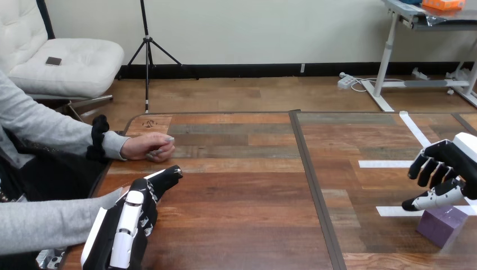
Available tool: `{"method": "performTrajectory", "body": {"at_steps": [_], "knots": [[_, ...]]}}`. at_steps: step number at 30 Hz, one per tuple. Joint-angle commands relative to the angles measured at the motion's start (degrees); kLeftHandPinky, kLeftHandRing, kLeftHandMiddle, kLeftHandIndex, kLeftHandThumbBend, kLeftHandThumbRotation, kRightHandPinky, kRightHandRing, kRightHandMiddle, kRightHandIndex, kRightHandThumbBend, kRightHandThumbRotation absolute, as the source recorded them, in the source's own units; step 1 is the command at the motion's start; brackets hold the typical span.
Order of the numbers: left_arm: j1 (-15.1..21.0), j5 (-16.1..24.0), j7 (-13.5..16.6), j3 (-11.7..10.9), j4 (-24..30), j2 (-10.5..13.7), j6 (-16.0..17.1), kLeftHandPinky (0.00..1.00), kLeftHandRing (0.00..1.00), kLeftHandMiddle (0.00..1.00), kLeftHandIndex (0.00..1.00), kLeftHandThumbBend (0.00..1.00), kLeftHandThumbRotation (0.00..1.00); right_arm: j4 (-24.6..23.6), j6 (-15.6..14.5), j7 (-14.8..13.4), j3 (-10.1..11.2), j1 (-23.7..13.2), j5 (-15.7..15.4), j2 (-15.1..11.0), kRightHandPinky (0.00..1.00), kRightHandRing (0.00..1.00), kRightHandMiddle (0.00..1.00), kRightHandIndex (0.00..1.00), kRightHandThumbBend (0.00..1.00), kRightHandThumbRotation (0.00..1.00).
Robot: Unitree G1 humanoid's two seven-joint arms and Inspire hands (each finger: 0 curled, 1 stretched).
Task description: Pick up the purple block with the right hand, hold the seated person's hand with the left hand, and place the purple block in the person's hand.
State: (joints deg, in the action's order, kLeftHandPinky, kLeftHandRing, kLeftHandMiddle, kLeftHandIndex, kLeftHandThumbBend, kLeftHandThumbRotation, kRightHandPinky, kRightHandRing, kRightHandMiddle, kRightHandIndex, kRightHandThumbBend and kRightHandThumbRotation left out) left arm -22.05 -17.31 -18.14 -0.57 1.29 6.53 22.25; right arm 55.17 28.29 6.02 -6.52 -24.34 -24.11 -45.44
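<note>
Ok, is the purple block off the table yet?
No. The purple block sits on the table, the right hand open just above it, fingers not round it.

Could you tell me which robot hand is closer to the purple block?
The right robot hand, right by the purple block; the left robot hand is near the person's hand.

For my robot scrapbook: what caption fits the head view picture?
Right hand hovers over the purple block; left hand points toward the person's hand resting on the table.
</note>
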Motion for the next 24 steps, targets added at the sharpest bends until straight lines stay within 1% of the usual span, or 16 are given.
{"method": "performTrajectory", "body": {"at_steps": [1,8,11,18,24], "knots": [[3.3,0.3,0.3,-0.2,3.1,-0.9,0.3,1.0,0.89,0.85,0.69,0.24,1.0,-3.7,0.6,1.6,1.3,-3.6,1.9,-1.6,0.45,0.48,0.51,0.52,1.0,0.0],[3.3,0.1,0.3,-0.1,3.4,-0.7,0.0,1.0,0.88,0.84,0.68,0.23,1.0,-4.4,1.3,3.0,1.6,-3.4,2.5,-2.2,0.46,0.5,0.52,0.54,1.0,0.0],[3.3,0.2,0.2,-0.1,3.4,-0.6,-0.1,1.0,0.88,0.84,0.68,0.23,1.0,-4.7,1.1,4.3,1.6,-3.5,2.9,-2.6,0.46,0.5,0.52,0.54,1.0,0.0],[3.5,0.2,0.3,-0.2,3.0,-0.9,0.6,1.0,0.89,0.84,0.67,0.21,1.0,-6.3,-0.1,7.5,1.7,-3.4,3.1,-3.5,0.46,0.52,0.54,0.56,1.0,0.0],[3.6,0.4,0.5,-0.2,2.8,-1.2,1.0,1.0,0.9,0.84,0.67,0.2,1.0,-7.6,-1.4,9.5,2.0,-3.3,3.1,-4.1,0.49,0.54,0.56,0.58,1.0,0.0]]}}
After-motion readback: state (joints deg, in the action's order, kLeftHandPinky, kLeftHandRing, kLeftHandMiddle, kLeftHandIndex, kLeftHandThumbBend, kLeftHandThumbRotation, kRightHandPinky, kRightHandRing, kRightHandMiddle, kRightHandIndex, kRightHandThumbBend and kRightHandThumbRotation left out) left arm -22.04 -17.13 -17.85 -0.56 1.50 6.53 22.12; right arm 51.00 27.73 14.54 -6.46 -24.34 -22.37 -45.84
